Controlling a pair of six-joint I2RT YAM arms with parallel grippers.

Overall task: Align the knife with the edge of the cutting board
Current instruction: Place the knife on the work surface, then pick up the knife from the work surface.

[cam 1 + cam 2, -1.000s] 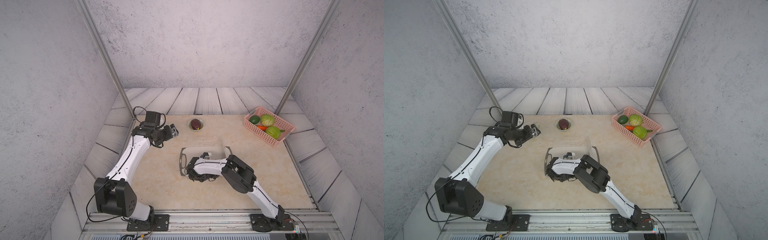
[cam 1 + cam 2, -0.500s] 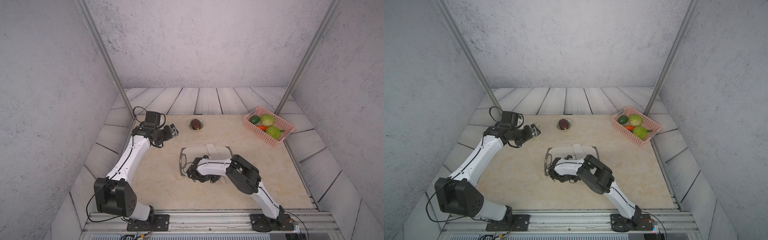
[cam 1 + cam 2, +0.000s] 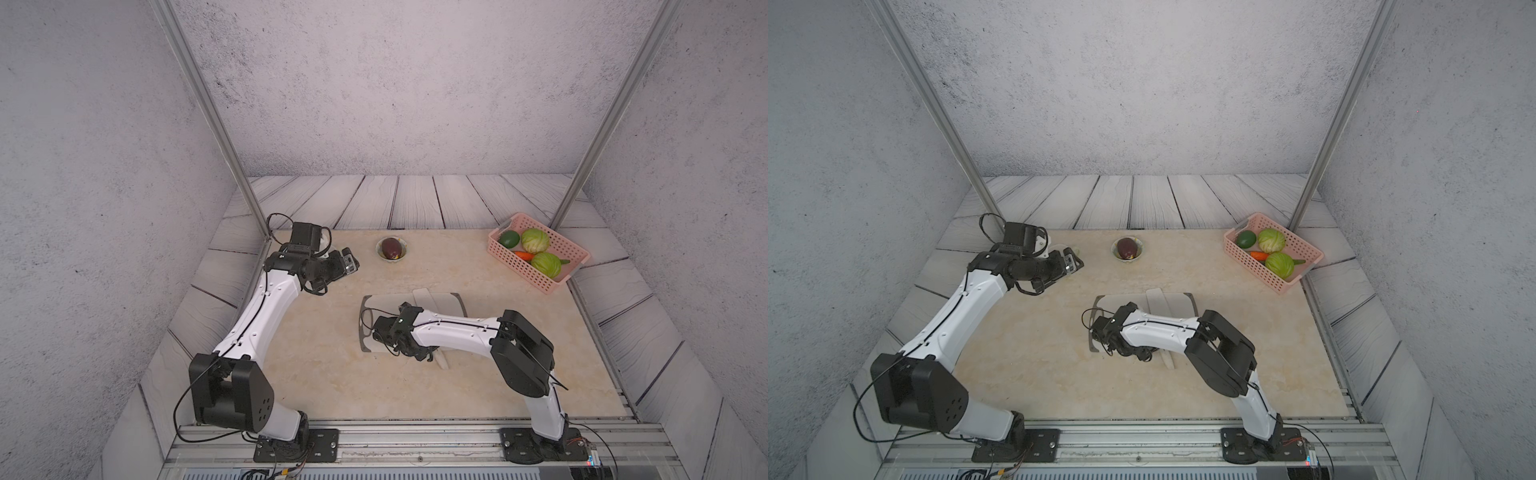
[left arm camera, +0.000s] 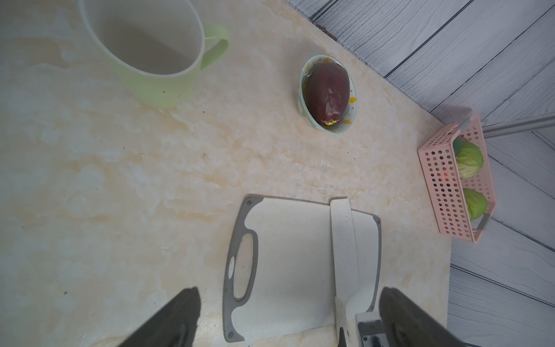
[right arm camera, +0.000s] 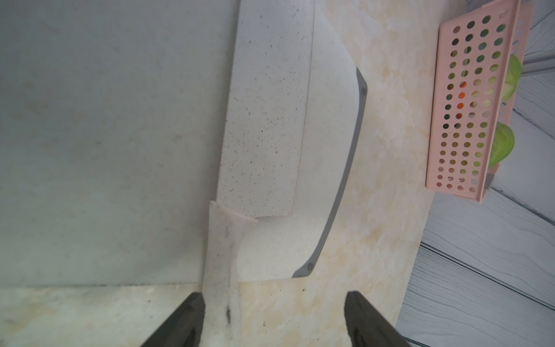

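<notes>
Right gripper (image 5: 274, 303): jaws spreading apart, releasing the knife (image 5: 264, 120) handle between them.
Knife: lying ahead, beside the cutting board (image 5: 327, 126) end trim; alignment not done yet.
Left gripper (image 4: 289, 293): idling, jaws apart.

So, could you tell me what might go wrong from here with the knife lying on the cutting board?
The right gripper stands open with one finger close beside the handle of the knife, so a sideways retreat could skew the knife. The handle overhangs the edge of the cutting board, so a small bump might pivot the knife further out of line with that board's end.
</notes>
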